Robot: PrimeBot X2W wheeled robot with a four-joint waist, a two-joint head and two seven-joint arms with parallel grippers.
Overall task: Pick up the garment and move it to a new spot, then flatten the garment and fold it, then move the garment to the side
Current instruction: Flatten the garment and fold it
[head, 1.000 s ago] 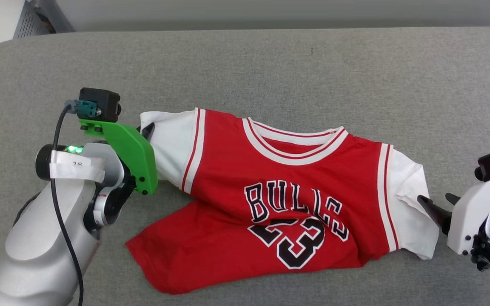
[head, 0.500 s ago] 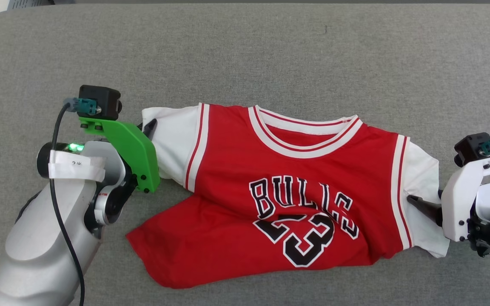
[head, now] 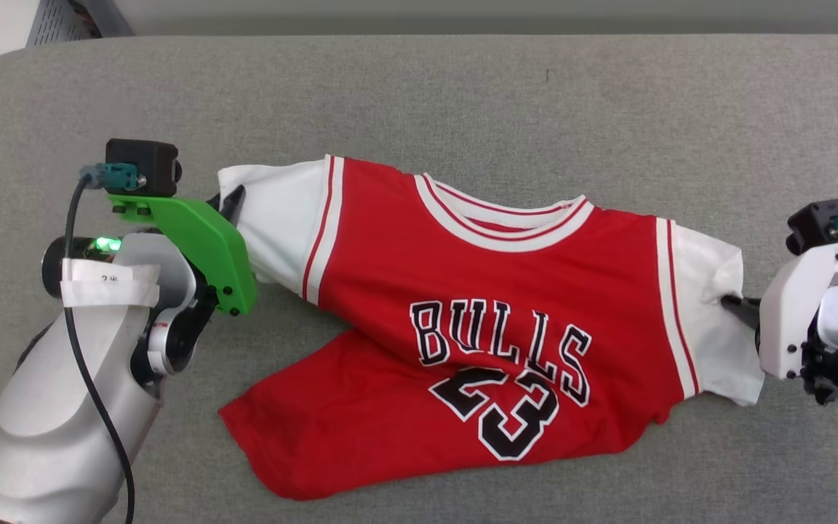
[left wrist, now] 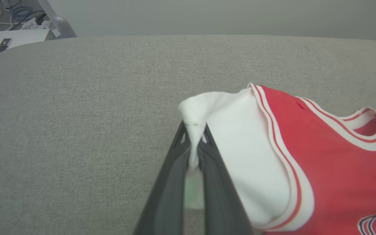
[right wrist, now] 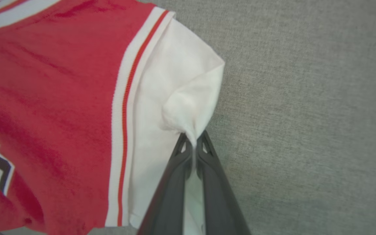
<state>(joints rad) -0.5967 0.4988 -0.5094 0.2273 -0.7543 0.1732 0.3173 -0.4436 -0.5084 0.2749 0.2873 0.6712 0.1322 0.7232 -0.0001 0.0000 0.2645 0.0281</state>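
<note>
The garment [head: 492,320] is a red jersey with white sleeves, stripe trim and black "BULLS 23" print, lying face up and stretched across the grey surface. Its lower hem is bunched toward the left. My left gripper [head: 232,206] is shut on the white left sleeve end; in the left wrist view the fabric [left wrist: 194,120] is pinched between the dark fingers [left wrist: 171,182]. My right gripper [head: 735,306] is shut on the white right sleeve; the right wrist view shows the sleeve cloth [right wrist: 181,114] puckered into the closed fingers [right wrist: 214,186].
The grey fabric-covered surface [head: 535,109] extends well beyond the jersey toward the back edge. A metal frame and cables [left wrist: 18,16] stand past the far left corner.
My right gripper has closed on the right sleeve, which it held open around before. The left gripper has pulled its sleeve slightly left. The head camera has shifted between frames.
</note>
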